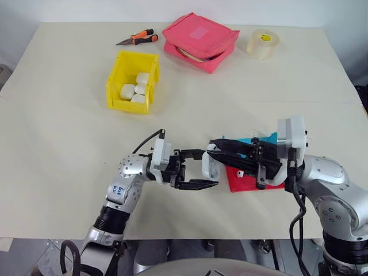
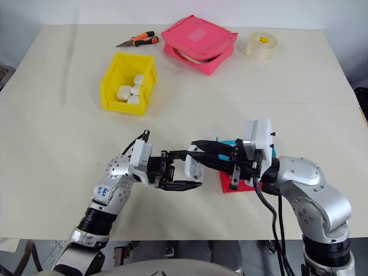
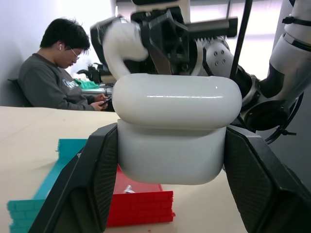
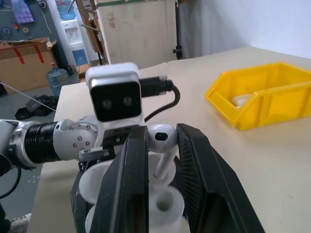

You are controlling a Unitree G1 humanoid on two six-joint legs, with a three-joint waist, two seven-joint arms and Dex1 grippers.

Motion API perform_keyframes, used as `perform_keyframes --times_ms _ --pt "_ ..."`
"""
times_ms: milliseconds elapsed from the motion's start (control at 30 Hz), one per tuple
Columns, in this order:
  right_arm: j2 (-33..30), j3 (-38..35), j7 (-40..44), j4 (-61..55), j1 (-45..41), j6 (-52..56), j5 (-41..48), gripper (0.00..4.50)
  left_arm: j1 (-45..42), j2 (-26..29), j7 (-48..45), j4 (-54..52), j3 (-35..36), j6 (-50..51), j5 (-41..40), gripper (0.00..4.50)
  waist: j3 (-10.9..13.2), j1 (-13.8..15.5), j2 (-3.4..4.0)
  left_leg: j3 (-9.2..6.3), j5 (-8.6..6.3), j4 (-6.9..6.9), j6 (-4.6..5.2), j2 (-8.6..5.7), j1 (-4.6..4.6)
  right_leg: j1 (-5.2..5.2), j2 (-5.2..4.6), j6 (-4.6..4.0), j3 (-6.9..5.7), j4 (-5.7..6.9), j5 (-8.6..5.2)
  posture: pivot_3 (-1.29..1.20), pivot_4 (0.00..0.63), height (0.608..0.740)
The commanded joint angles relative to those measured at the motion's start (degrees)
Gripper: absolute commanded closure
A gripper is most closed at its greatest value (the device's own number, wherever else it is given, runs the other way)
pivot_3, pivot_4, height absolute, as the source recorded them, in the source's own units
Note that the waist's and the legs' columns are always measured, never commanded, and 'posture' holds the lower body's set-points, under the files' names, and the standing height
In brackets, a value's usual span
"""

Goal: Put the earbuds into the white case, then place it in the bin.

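My left gripper is shut on the white case, holding it above the table near the front edge. Its black fingers clamp both sides of the case. In the right wrist view the lid is flipped open and a well shows. My right gripper reaches in from the right and is shut on one earbud, stem down, just over the open case. The yellow bin stands at the back left, holding several white cases.
A red tray and a teal tray lie under my right gripper, with a small white bit on the red one. A pink pouch, a tape roll and orange-handled pliers sit at the back. A person sits beyond the table.
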Motion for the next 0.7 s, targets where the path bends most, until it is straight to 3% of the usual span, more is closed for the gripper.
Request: perform_keyframes --times_ms 33,700 --pt "0.23 1.80 0.23 -0.96 2.03 -3.01 -1.54 4.01 -0.53 -0.22 -0.49 -3.16 0.46 0.36 -2.16 1.69 0.00 -0.08 0.00 0.01 0.00 -0.01 0.00 0.00 0.01 0.00 0.00 0.00 0.01 0.00 0.00 0.00 0.150 0.740" --pt "-1.41 7.12 0.28 3.82 7.91 -12.15 -8.80 4.01 -2.79 -2.51 -2.04 -1.46 1.78 -0.46 -2.94 1.69 0.00 -0.01 0.00 0.02 0.00 -0.01 0.00 0.00 0.01 0.00 0.00 0.00 0.01 -0.02 0.00 0.00 0.150 0.740"
